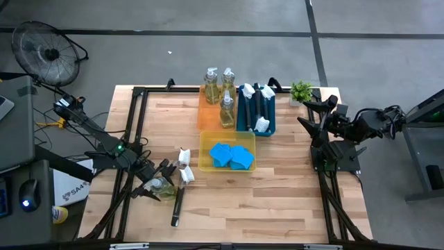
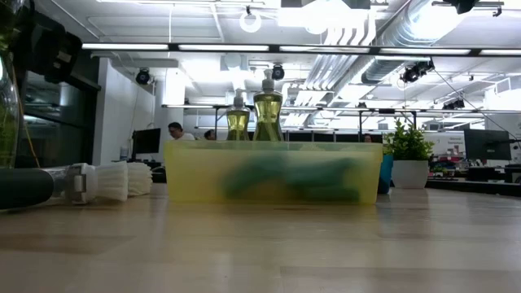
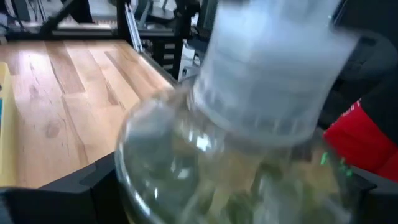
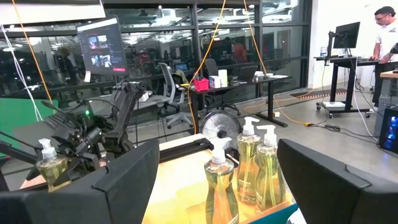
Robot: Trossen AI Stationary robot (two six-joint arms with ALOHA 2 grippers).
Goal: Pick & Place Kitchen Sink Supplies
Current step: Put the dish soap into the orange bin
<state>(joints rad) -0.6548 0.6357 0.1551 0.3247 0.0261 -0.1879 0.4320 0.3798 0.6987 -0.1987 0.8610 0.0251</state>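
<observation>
My left gripper [image 1: 158,185] is open around a small clear bottle of yellowish soap [image 1: 161,185] at the table's near left; the bottle [image 3: 186,168] with its white top [image 3: 267,74] fills the left wrist view. Two black-handled brushes [image 1: 182,173] lie flat beside it, white heads toward the far edge. Three more soap bottles [image 1: 227,111] stand in the orange tray [image 1: 205,118]. Brushes [image 1: 255,104] stand in the teal tray, and blue sponges [image 1: 231,155] lie in the yellow tray [image 1: 205,165]. My right gripper [image 1: 313,114] waits open at the far right, touching nothing. My left gripper has the soap bottle's clear body [image 3: 143,186], below the white top, between the two open fingers [image 3: 56,199]. The arm comes in level from the table's left. In the right wrist view the bottle [image 4: 50,167] stands upright between the open fingers. Whether its base is off the table, I cannot tell.
A small green potted plant [image 1: 302,90] stands at the far right, next to the right arm. A black frame [image 1: 135,125] runs along the table's left, far and right sides. Bare wood lies between the yellow tray and the near edge [image 1: 263,208].
</observation>
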